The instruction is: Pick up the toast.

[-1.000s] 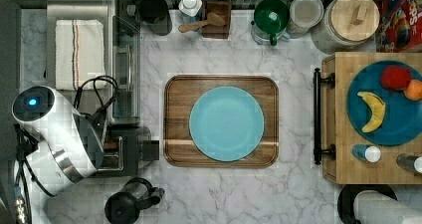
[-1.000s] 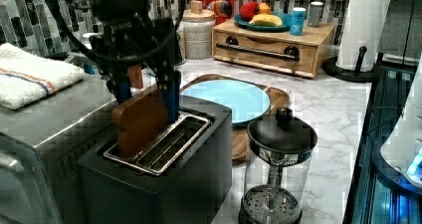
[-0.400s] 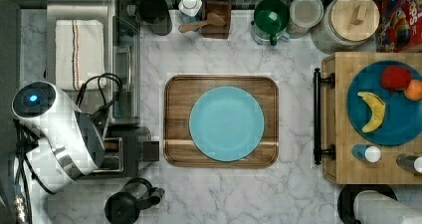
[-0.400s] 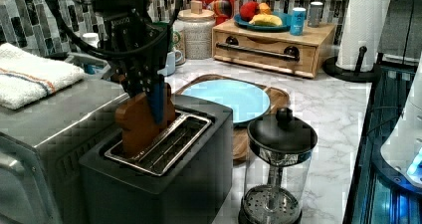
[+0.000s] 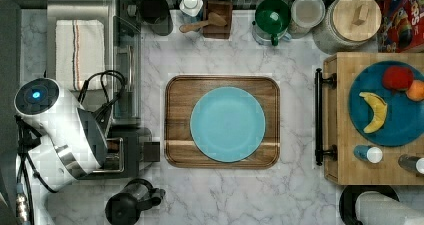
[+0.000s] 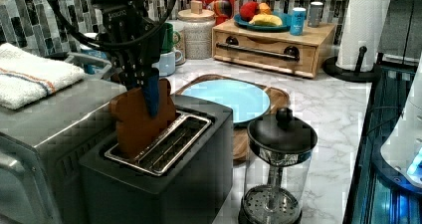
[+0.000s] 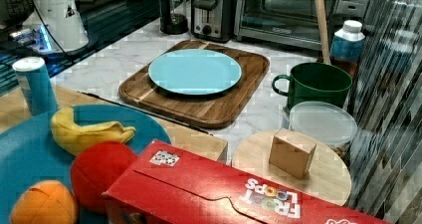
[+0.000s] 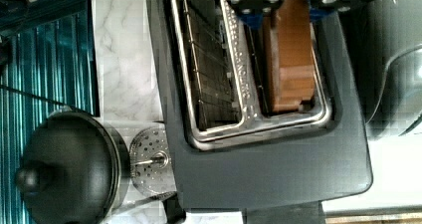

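Toast [image 6: 139, 119] stands upright in the toaster [image 6: 164, 169], in the slot on the left view's left, its lower part down in the slot and its upper half above the rim. Gripper [image 6: 144, 84] comes down from above; the blue-padded fingers [image 6: 152, 92] are closed on the slice's top edge, one on each face. In the wrist view the toast [image 8: 291, 59] fills the slot nearest the toaster oven [image 8: 398, 59], touching the wire guides, and the second slot beside it holds only its wire rack. Toaster sits at the marble surface's [image 5: 225, 195] front corner in the top view's lower left, mostly covered by the white arm [image 5: 60, 130]. Toaster oven [image 6: 45, 129] is tight against the toaster on the left view's left, a striped cloth [image 6: 30, 79] folded on its top. French press [image 6: 276, 169] stands just beside the toaster on the left view's right, lid knob about level with the toaster's top. Wooden tray [image 5: 175, 90] with a blue plate [image 5: 227, 124] lies near, past the toaster, with a strip of bare marble between. Space above the slot is open apart from the arm's cables [image 6: 74, 30]. Far side of the surface: wooden drawer box [image 5: 340, 135] carrying a dark blue plate [image 5: 400, 130] with a banana [image 5: 377, 110] and fruit, well apart from the toaster.
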You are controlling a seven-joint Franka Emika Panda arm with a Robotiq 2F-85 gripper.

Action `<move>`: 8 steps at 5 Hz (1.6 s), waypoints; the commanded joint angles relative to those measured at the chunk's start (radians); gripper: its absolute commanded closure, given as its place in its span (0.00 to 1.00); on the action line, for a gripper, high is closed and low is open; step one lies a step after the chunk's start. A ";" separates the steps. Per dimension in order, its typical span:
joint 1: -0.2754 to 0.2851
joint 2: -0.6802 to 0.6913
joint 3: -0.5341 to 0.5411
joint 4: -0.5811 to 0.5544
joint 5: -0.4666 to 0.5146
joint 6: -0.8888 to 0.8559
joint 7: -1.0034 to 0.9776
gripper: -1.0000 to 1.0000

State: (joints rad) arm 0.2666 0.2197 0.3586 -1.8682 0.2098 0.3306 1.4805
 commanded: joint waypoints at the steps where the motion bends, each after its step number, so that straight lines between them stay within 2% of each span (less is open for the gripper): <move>1: 0.013 -0.096 0.059 0.124 -0.071 -0.061 -0.008 1.00; 2: -0.012 -0.125 0.023 0.160 -0.020 -0.079 -0.091 1.00; 4: -0.074 -0.104 -0.010 0.287 0.033 -0.196 -0.128 1.00; 5: -0.097 -0.132 -0.026 0.280 0.029 -0.216 -0.171 1.00; 6: -0.116 -0.218 -0.063 0.156 0.005 -0.140 -0.214 1.00; 8: -0.206 -0.265 -0.166 -0.019 -0.108 -0.087 -0.354 1.00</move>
State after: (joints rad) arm 0.1349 -0.0220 0.2368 -1.8281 0.1313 0.2534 1.2070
